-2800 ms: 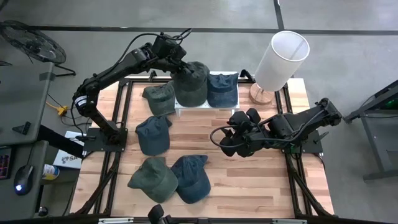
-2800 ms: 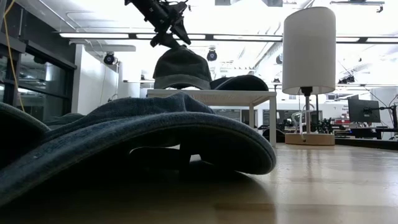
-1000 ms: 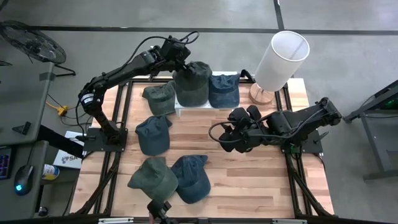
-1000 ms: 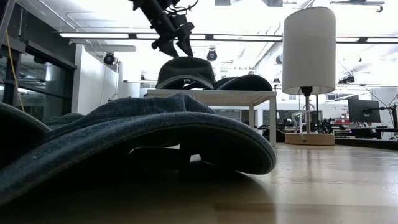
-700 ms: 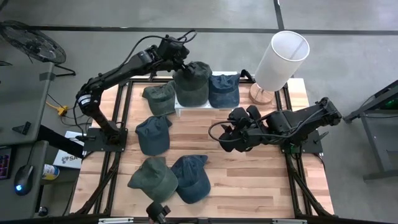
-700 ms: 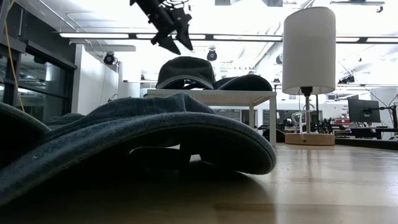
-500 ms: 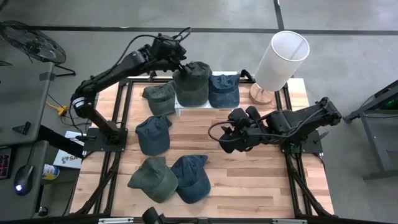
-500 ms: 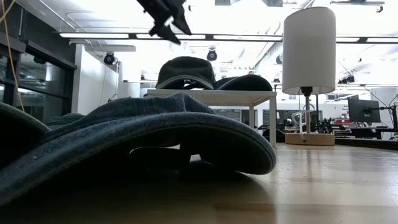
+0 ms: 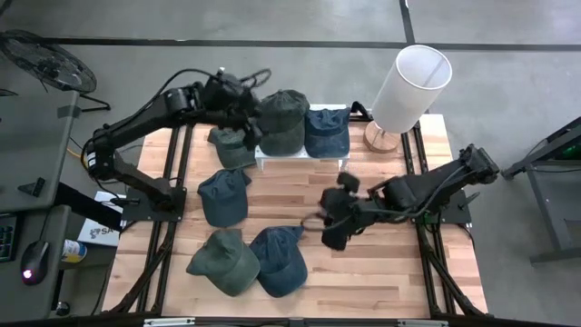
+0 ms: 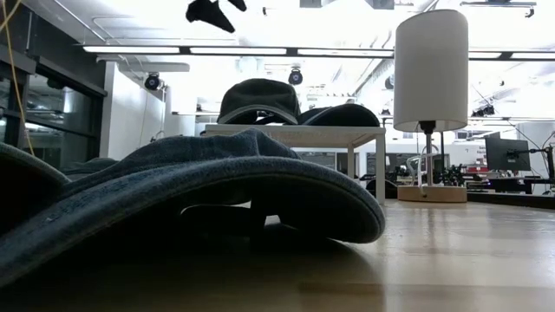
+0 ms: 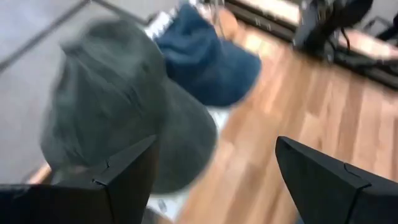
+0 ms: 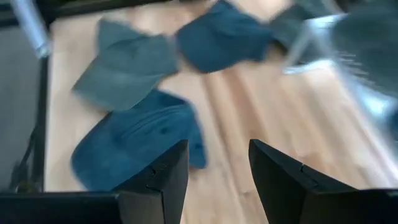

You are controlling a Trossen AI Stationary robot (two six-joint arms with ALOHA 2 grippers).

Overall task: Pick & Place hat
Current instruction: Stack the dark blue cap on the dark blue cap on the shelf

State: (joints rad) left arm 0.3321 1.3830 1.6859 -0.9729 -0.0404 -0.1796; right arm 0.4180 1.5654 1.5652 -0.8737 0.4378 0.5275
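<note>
While the left gripper hangs empty with its jaws spread wide, just beside the green hat on the white stand at the table's far edge, your next pick looks to belong to the right arm. That green hat sits on the stand next to a blue one, so I judge it already placed.

Look at the right gripper: it is over the table's middle, jaws part open, grasping nothing. In its wrist view a blue hat shows left of the gap between the fingers; it lies ahead of them and toward the near edge. From above, this hat sits just beside the gripper, on the left arm's side of it, with its brim pointing toward the near edge and its crown nearer the gripper. A green hat touches it on the far side from the gripper.

You have the right arm clearly nearer; the left is well apart, up by the stand. Two more hats lie loose between them.
</note>
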